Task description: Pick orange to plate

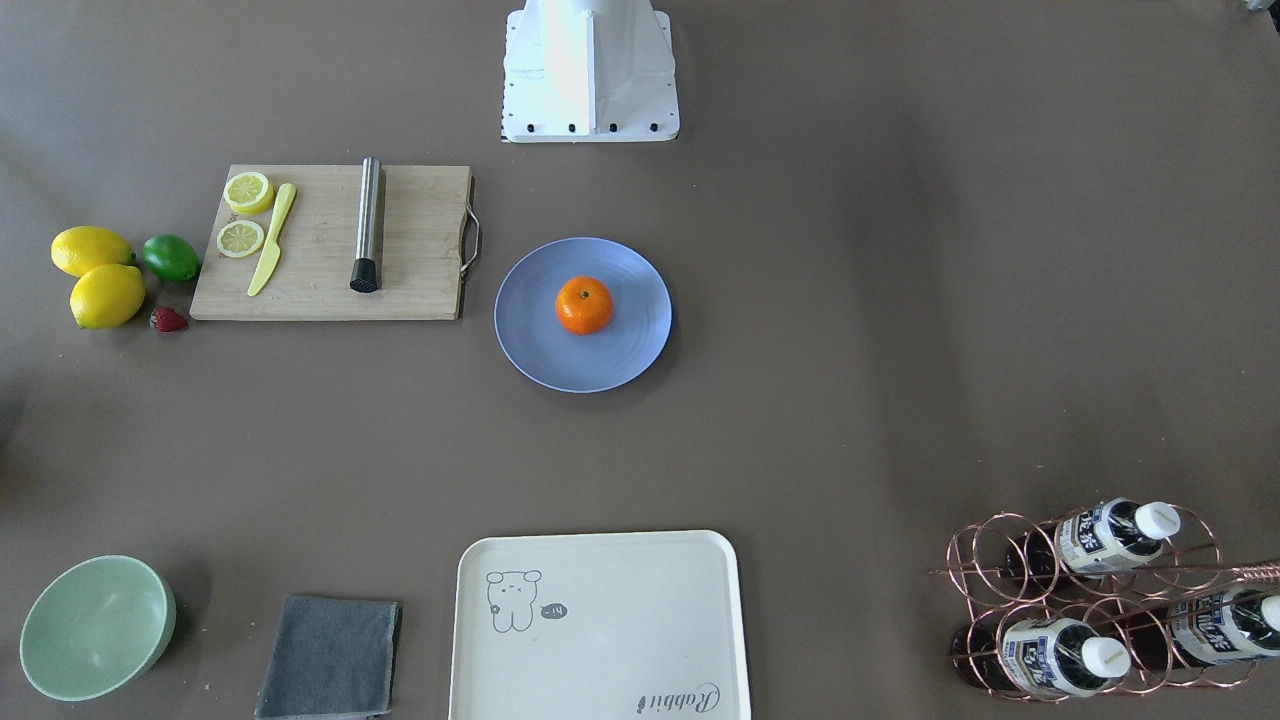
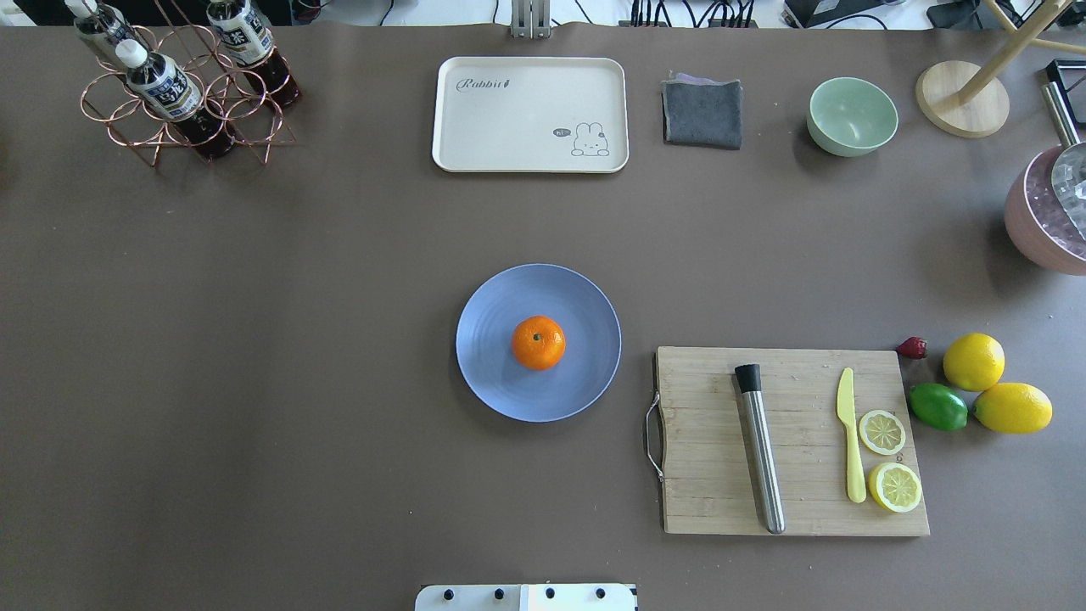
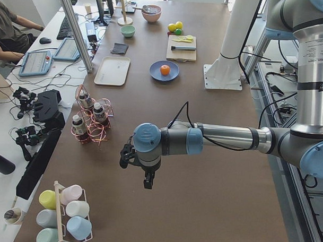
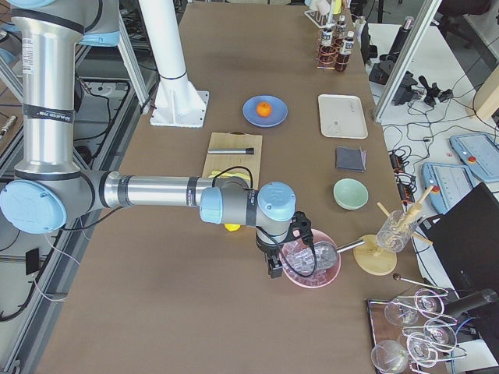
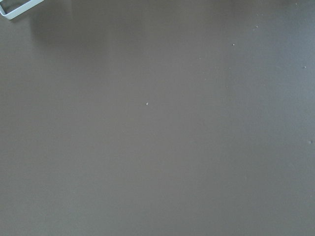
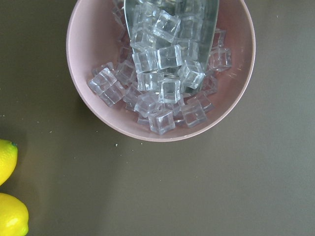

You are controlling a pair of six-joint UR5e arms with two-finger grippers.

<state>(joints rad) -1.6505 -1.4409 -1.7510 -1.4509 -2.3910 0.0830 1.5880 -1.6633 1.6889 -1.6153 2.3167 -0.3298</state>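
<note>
The orange (image 2: 538,342) rests in the middle of the periwinkle plate (image 2: 492,386) at the table's centre, stem dimple up; it also shows from the front as the orange (image 1: 584,305) on the plate (image 1: 530,345). Neither gripper appears in the overhead or front views. In the left side view my left gripper (image 3: 148,183) hangs over bare table, far from the plate (image 3: 155,76). From the right side, my right gripper (image 4: 274,269) hovers beside a pink bowl of ice cubes (image 6: 88,105). Both are open.
A cutting board (image 2: 704,501) with a steel muddler (image 2: 760,450), yellow knife and lemon slices lies right of the plate. Two lemons (image 2: 973,361), a lime (image 2: 938,406) and a strawberry sit beyond it. A cream tray (image 2: 509,127), grey cloth, green bowl (image 2: 852,115) and bottle rack (image 2: 182,110) line the far edge.
</note>
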